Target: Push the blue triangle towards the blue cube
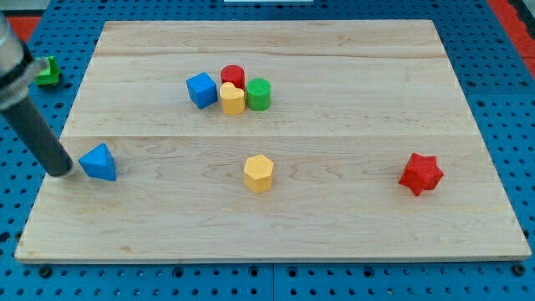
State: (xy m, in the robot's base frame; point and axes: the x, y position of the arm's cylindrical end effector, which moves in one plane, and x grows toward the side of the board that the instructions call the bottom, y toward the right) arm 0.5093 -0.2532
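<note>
The blue triangle (99,161) lies near the left edge of the wooden board (334,217). The blue cube (201,89) sits up and to the right of it, in a cluster with other blocks. My tip (62,170) rests on the board just left of the blue triangle, touching or almost touching its left corner. The dark rod slants up to the view's upper left.
A red cylinder (233,77), a yellow block (231,98) and a green cylinder (258,94) crowd the blue cube's right side. A yellow hexagon (259,173) lies at centre, a red star (420,173) at right. A green block (47,72) sits off the board, upper left.
</note>
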